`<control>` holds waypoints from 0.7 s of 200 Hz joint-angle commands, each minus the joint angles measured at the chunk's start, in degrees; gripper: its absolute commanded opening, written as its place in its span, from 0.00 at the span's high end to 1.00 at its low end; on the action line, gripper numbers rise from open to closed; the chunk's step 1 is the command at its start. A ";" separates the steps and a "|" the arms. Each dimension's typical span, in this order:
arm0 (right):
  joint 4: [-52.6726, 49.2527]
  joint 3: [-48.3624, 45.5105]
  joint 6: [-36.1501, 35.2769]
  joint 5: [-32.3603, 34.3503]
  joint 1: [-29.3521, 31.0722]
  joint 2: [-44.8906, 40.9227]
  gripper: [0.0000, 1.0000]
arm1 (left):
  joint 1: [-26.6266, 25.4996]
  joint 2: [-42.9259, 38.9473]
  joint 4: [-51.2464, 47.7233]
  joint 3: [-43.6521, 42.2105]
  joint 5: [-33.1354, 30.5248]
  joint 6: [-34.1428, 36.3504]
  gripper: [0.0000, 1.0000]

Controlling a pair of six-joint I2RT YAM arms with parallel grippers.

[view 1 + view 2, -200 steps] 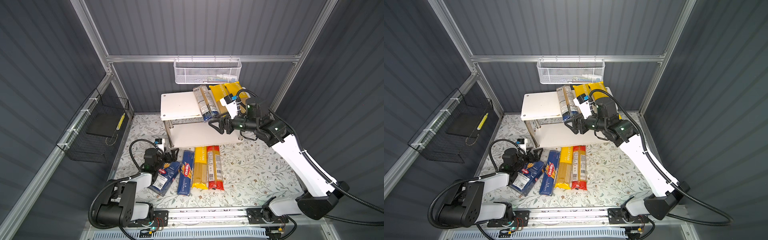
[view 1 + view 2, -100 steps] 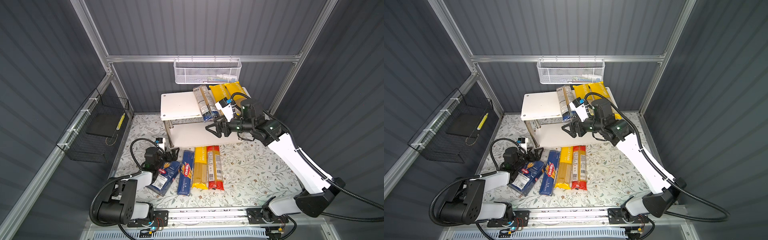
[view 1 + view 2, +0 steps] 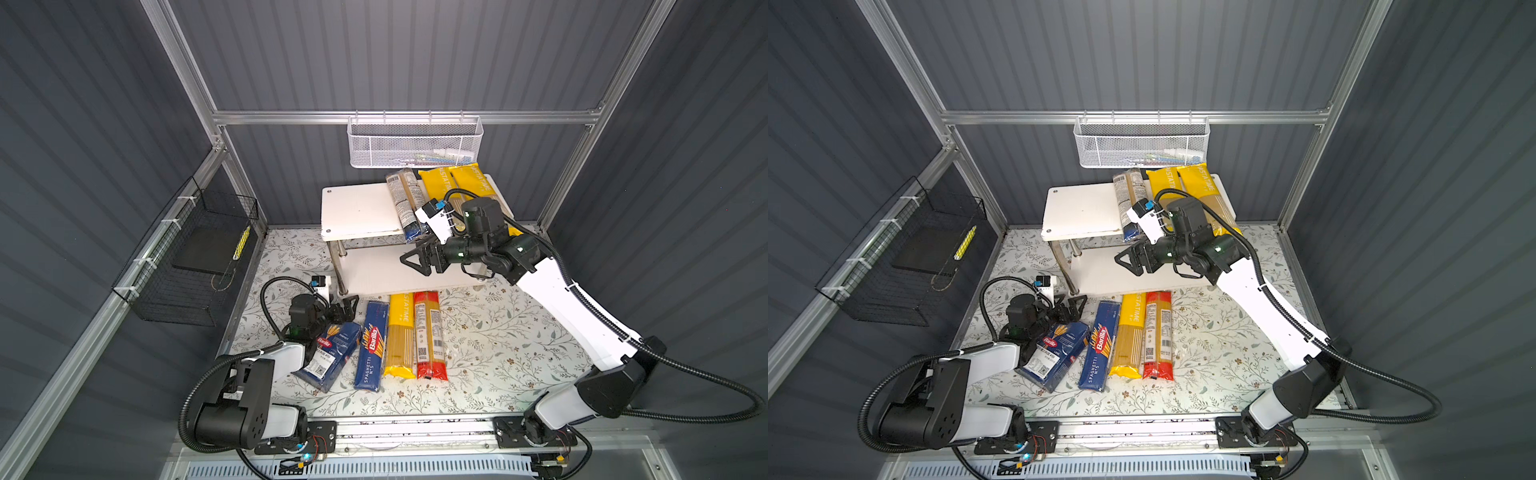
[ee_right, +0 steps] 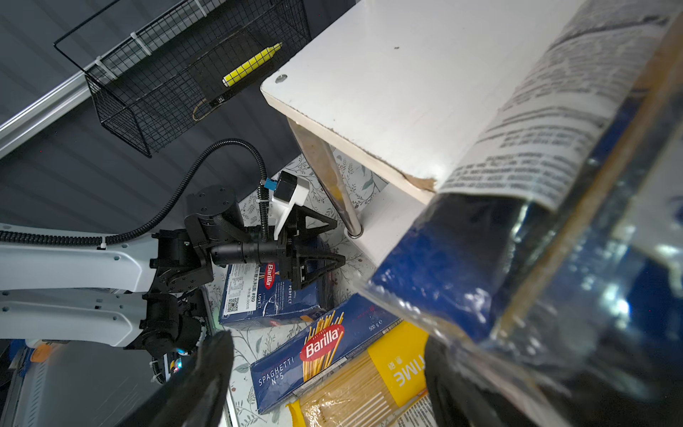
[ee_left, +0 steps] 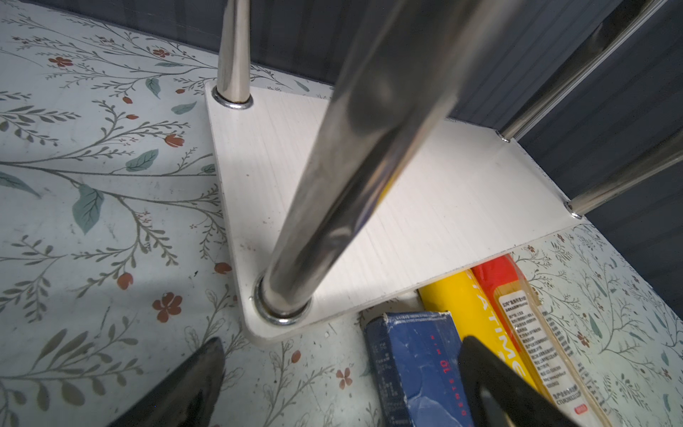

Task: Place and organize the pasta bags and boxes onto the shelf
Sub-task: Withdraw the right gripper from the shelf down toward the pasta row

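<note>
3 bags [image 3: 437,189] shelved behind the open, empty right fingers [image 3: 417,266]; 2 boxes [image 3: 371,347], 2 desk bags [image 3: 400,336] wait by open left fingers [image 3: 351,303].

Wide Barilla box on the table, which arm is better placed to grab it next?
Left. The left gripper hovers open at the far end of the wide Barilla box, while the right gripper is up by the shelf, farther off.

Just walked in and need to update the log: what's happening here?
The shelf's top board holds a blue-ended bag and two yellow bags. The right gripper hangs open and empty by the blue-ended bag's near end. The left gripper sits open, low beside the wide Barilla box. That box, the spaghetti box, a third yellow bag and a red-ended bag lie on the table.
</note>
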 commanded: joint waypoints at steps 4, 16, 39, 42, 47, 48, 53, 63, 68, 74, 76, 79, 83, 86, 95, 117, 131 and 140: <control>1.11 3.48 -0.71 -0.58 0.26 2.09 0.17 | -0.90 0.27 -5.89 -1.55 0.12 -1.23 0.01; 0.84 4.55 -0.84 -0.80 0.44 3.01 0.17 | -0.92 0.23 -5.89 -1.63 0.08 -1.21 0.01; 0.19 6.57 -1.10 -1.18 0.75 4.75 0.17 | -0.92 0.05 -5.82 -1.74 -0.08 -1.33 0.01; 0.15 6.79 -1.20 -1.27 0.78 4.96 0.17 | -0.89 -0.02 -5.76 -1.84 -0.05 -1.27 0.01; -0.14 7.14 -1.32 -1.41 0.87 5.24 0.17 | -0.86 -0.08 -5.73 -1.90 -0.09 -1.27 0.01; -0.23 7.25 -1.30 -1.44 0.92 5.30 0.17 | -0.90 -0.10 -5.74 -1.90 -0.09 -1.26 0.01; -0.52 7.57 -1.41 -1.46 1.04 5.59 0.17 | -0.86 -0.12 -5.65 -1.98 -0.10 -1.27 0.01; -1.38 8.05 -1.89 -1.55 1.38 5.95 0.17 | -0.86 -0.21 -5.54 -2.03 -0.16 -1.30 0.01; -1.87 8.19 -2.27 -1.47 1.49 5.97 0.17 | -0.88 -0.21 -5.58 -2.07 -0.26 -1.24 0.01; -2.48 8.11 -2.77 -1.15 1.73 5.83 0.16 | -0.92 -0.30 -5.52 -2.07 -0.27 -1.32 0.01; -2.64 8.03 -2.89 -1.08 1.88 5.76 0.16 | -0.94 -0.30 -5.54 -2.07 -0.27 -1.28 0.01; -2.90 7.86 -3.09 -0.84 1.99 5.64 0.16 | -0.87 -0.30 -5.54 -2.07 -0.27 -1.26 0.01; -3.29 7.60 -3.33 -0.41 2.22 5.42 0.15 | -0.86 -0.30 -5.57 -2.07 -0.27 -1.27 0.01; -3.53 7.42 -3.62 0.06 2.43 5.25 0.15 | -0.90 -0.30 -5.54 -2.07 -0.25 -1.26 0.01; -4.22 6.44 -4.06 1.24 2.94 4.48 0.14 | -0.87 -0.19 -5.55 -2.07 -0.33 -1.31 0.01; -4.10 2.14 -4.37 3.96 4.07 1.63 0.13 | -0.86 -0.21 -5.73 -1.99 -0.25 -1.35 0.01; -3.78 -0.46 -4.04 5.53 4.68 -0.13 0.12 | -0.90 -0.30 -5.76 -1.98 -0.43 -1.42 0.01; -3.40 -2.08 -3.60 6.59 4.98 -1.33 0.13 | -0.90 -0.40 -5.78 -2.06 -0.56 -1.46 0.01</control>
